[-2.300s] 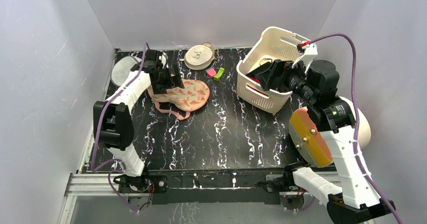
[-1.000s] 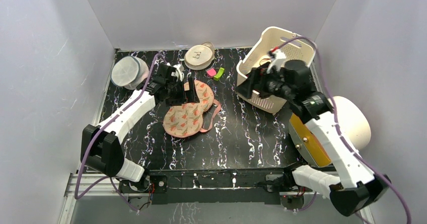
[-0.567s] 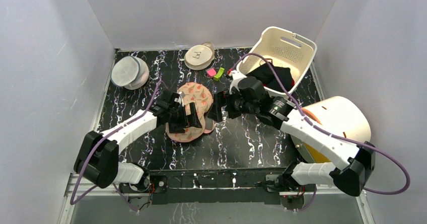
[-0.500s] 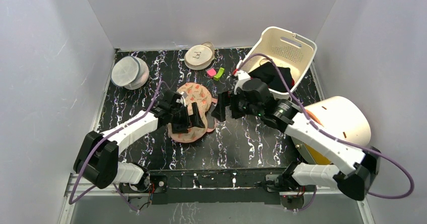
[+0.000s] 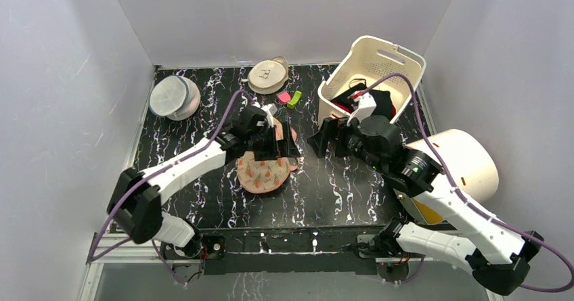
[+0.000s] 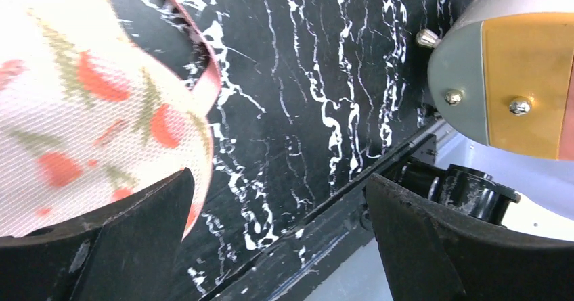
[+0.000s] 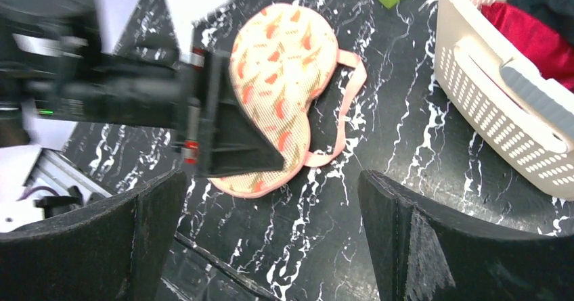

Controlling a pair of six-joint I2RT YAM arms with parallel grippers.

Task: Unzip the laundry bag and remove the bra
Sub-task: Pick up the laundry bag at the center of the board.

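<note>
The laundry bag (image 5: 261, 173) lies flat on the black table near the middle, a beige-pink mesh pouch with red-and-green prints and a pink loop (image 7: 348, 91). It also shows in the left wrist view (image 6: 81, 111) and the right wrist view (image 7: 281, 78). My left gripper (image 5: 274, 145) is open over the bag's far half, one finger (image 6: 101, 247) at its edge, nothing held. My right gripper (image 5: 323, 142) is open and empty, to the right of the bag and apart from it. The bra is hidden.
A white basket (image 5: 389, 47) with black and red clothes (image 7: 528, 40) stands at the back right. A round grey-white domed pouch (image 5: 172, 97) lies back left, a beige disc pouch (image 5: 267, 76) at the back. Pink and green clips (image 5: 288, 98) lie behind the bag.
The bag has been moved from the back left to the middle of the table. My left gripper shifted right over it. My right gripper drew back to the right, away from the bag.
</note>
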